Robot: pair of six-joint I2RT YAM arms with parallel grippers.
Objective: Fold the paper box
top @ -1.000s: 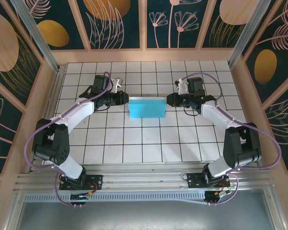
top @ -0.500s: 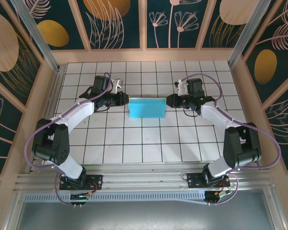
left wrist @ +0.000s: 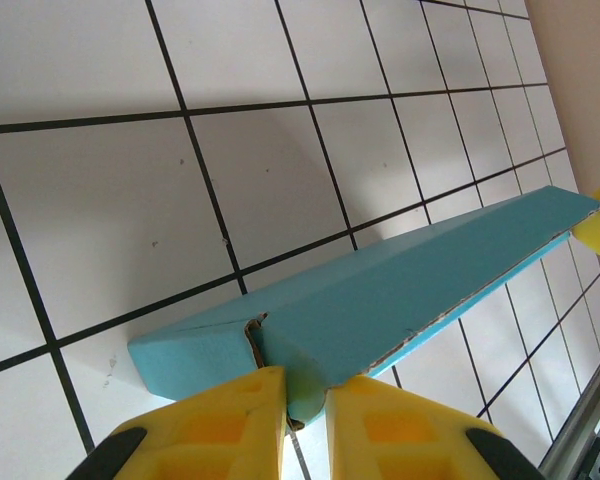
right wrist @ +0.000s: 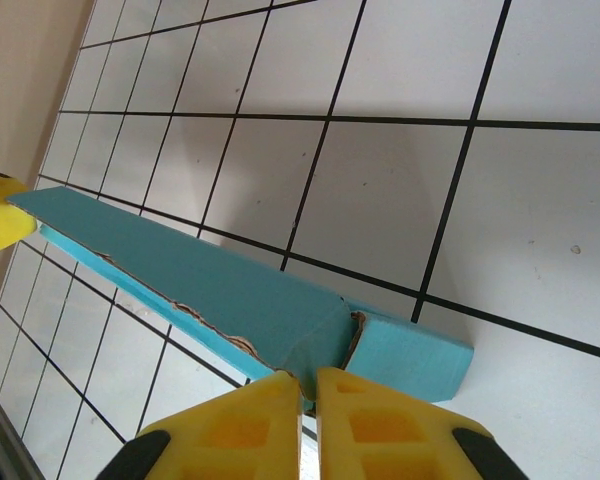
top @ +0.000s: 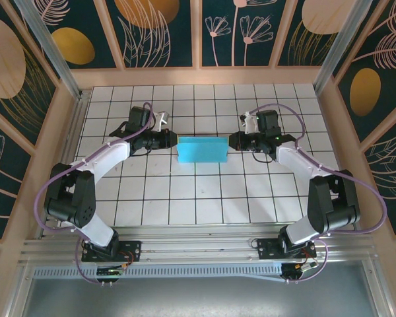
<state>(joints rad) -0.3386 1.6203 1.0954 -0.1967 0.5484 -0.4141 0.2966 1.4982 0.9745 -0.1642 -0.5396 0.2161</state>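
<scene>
The paper box [top: 202,149] is a teal rectangle held between both arms over the white tiled floor, in the middle of the top view. My left gripper [top: 173,139] is shut on its left end; in the left wrist view the yellow fingers [left wrist: 230,420] pinch a teal end flap of the paper box [left wrist: 380,290]. My right gripper [top: 230,139] is shut on its right end; in the right wrist view the yellow fingers [right wrist: 250,425] clamp the edge of the paper box [right wrist: 230,290]. The box casts a shadow on the tiles below it.
The white tiled floor [top: 204,191] is framed by wooden walls with dark floral panels [top: 165,30]. A metal rail [top: 198,254] runs along the near edge by the arm bases. Open tiles lie in front of and behind the box.
Both grippers and the box have barely moved. The grips look the same.
</scene>
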